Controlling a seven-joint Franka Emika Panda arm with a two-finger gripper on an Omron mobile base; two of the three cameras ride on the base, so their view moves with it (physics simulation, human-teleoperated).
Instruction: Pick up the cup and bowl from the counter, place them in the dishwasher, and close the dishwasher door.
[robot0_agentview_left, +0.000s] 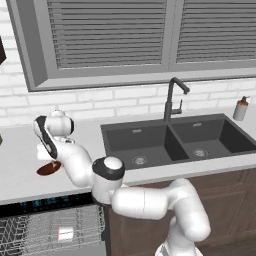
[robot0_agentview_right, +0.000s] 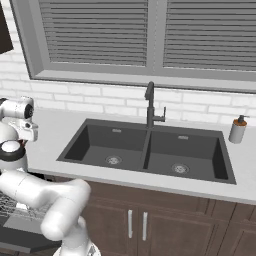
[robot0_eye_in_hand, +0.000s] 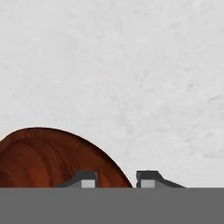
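Hand (robot0_eye_in_hand: 116, 179) is down low at the surface (robot0_agentview_left: 20, 165), its two dark fingertips (robot0_eye_in_hand: 87, 179) straddling the near rim of the reddish-brown bowl (robot0_eye_in_hand: 48, 159), one tip over the bowl's inside, the other outside on bare grey-white stone. The gap between them is narrow; whether they have actually pinched the rim, I can't tell. Plenty of open surface stretches beyond the bowl in the hand view. From the left base view the bowl (robot0_agentview_left: 48, 169) sits close to the surface's front edge, left of the dark double sink (robot0_agentview_left: 175, 142), the arm partly covering it. Below, the dishwasher (robot0_agentview_left: 50, 227) stands open, and the cup (robot0_agentview_left: 65, 233) lies in its wire rack. The right base view adds the soap dispenser (robot0_agentview_right: 237, 130) right of the sink. No readable writing anywhere.
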